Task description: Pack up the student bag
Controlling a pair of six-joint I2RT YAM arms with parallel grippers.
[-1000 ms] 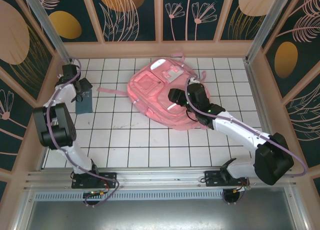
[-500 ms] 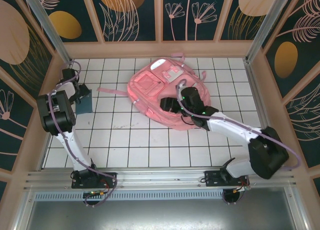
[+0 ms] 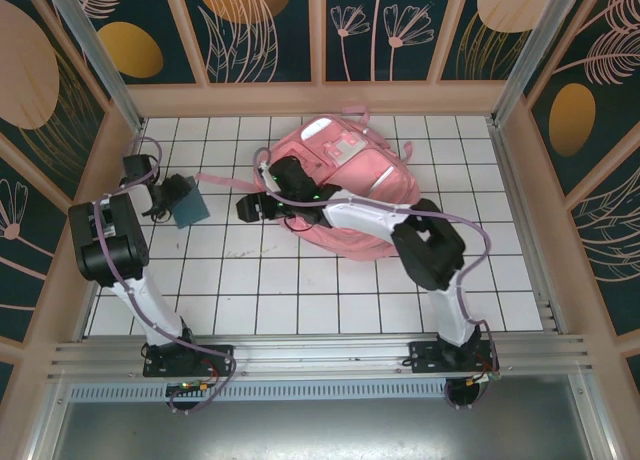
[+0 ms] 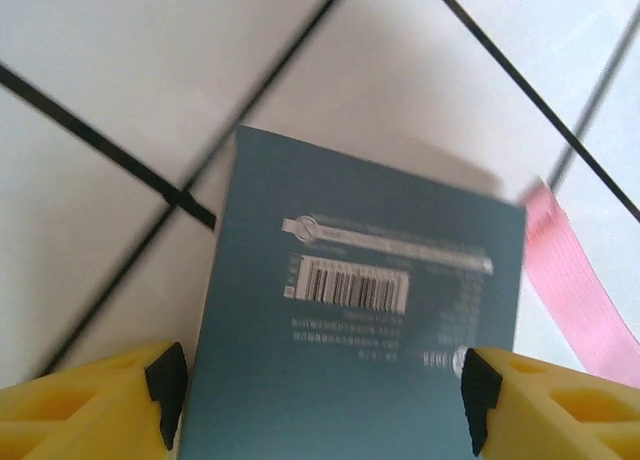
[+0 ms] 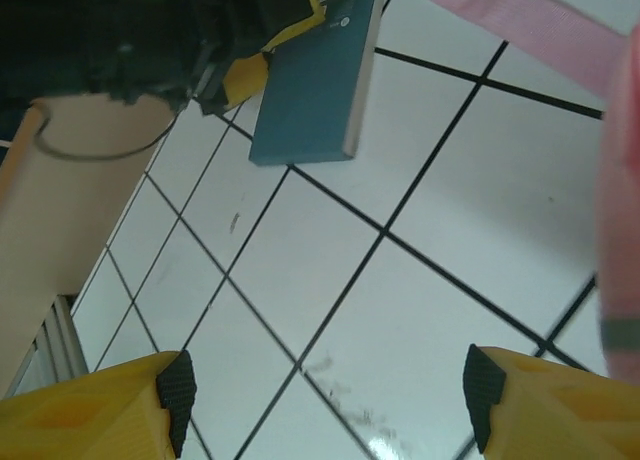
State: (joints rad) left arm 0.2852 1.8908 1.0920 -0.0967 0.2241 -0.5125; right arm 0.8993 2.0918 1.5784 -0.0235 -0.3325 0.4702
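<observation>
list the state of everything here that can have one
bag, lying flat on the table, front side up
strap, loose, flat on the table
book, tilted, clamped by its side edges
left gripper, shut on the book
right gripper, open, empty, above the table
</observation>
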